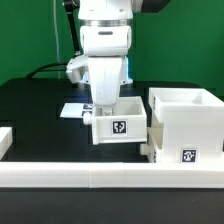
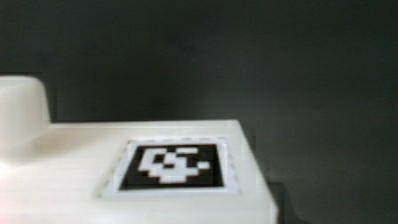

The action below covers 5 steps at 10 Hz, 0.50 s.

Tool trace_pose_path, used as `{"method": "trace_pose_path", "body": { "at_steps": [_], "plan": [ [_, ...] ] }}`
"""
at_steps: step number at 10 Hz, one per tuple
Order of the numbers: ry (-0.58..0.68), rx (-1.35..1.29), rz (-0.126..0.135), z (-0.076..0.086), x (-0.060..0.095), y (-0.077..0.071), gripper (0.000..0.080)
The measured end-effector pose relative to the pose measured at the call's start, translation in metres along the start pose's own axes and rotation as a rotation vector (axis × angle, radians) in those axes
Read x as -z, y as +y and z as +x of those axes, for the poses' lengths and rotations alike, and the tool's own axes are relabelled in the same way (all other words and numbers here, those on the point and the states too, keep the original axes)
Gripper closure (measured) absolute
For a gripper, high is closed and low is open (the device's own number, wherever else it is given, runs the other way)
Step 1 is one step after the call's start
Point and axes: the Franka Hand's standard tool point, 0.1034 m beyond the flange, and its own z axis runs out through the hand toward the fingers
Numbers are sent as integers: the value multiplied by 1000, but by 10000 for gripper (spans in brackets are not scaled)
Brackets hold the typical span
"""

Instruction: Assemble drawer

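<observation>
A small white drawer tray (image 1: pixel 118 122) with a square tag on its front stands just to the exterior view's left of the tall white box housing (image 1: pixel 186 122). My gripper (image 1: pixel 101 104) reaches down from above onto the tray's rear left wall and looks shut on it. In the wrist view the tray's tagged face (image 2: pixel 175 163) fills the lower part, very close and blurred. My fingers do not show there. A white rounded shape (image 2: pixel 18 112) sits beside it. A second tray sits in the lower part of the housing.
A long low white rail (image 1: pixel 100 180) runs along the front. Another white rail end (image 1: pixel 5 140) lies at the exterior view's left. The marker board (image 1: pixel 74 110) lies on the black table behind the tray.
</observation>
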Motion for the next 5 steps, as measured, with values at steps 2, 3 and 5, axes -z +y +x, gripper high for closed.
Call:
{"method": "trace_pose_path", "body": {
  "at_steps": [2,3,5],
  "plan": [
    [3,10,0,5,-4,4,755],
    [5,13,0,7,-5,6,755],
    [6,14,-1,8,-6,8,755]
  ]
}}
